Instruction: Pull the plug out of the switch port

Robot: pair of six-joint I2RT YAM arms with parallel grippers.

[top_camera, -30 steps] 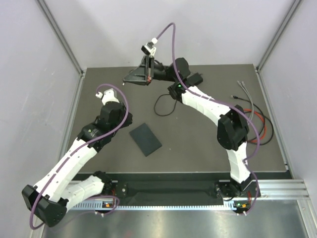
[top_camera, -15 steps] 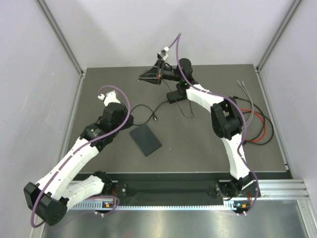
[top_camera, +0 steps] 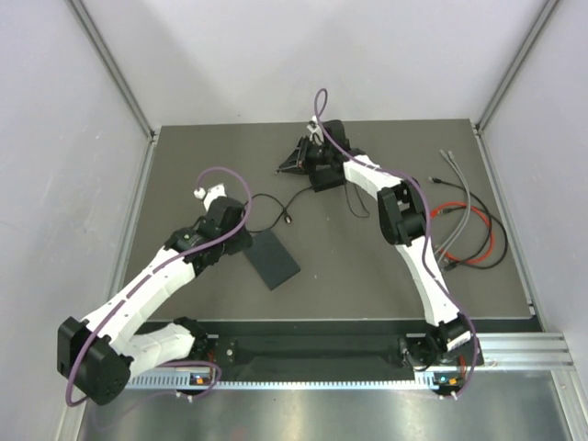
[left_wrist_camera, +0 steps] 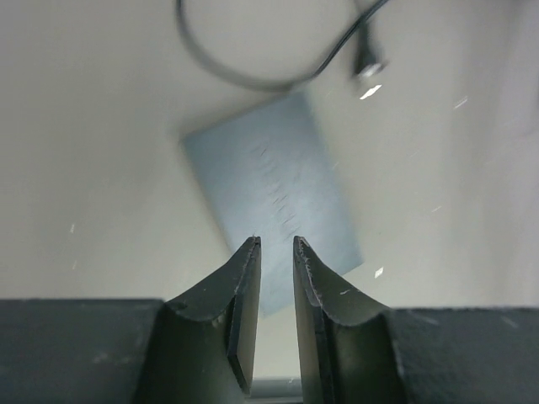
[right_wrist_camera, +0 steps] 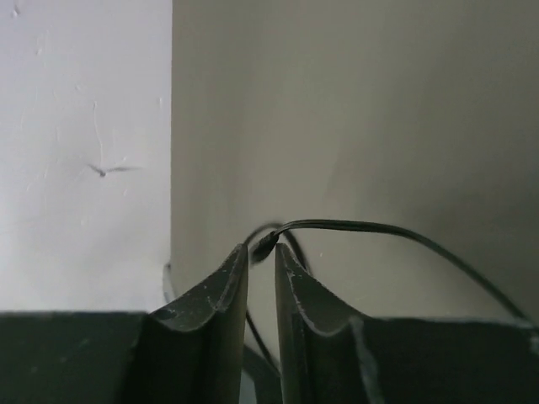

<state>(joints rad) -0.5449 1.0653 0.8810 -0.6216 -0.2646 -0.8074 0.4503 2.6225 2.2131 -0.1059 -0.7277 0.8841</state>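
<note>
The switch [top_camera: 271,260], a flat matte-black box, lies on the mat left of centre; in the left wrist view it [left_wrist_camera: 269,185] lies just beyond my fingertips. My left gripper [top_camera: 241,241] [left_wrist_camera: 275,241] hovers at its left end, jaws nearly shut with a narrow gap, empty. A thin black cord ends in a small plug [top_camera: 289,220] [left_wrist_camera: 369,67] that lies loose on the mat, apart from the switch. My right gripper [top_camera: 287,166] [right_wrist_camera: 261,248] is low at the back, opening slightly, the end of the thin black cord [right_wrist_camera: 379,229] between its tips.
The small black power brick [top_camera: 323,176] sits at the back beside my right gripper. A bundle of red, grey and black cables [top_camera: 469,230] lies at the right edge. White walls close in the back and both sides.
My right gripper came down from above the back wall to the mat, and the brick and cord shifted leftward. My left gripper moved right and nearer, up to the switch.
</note>
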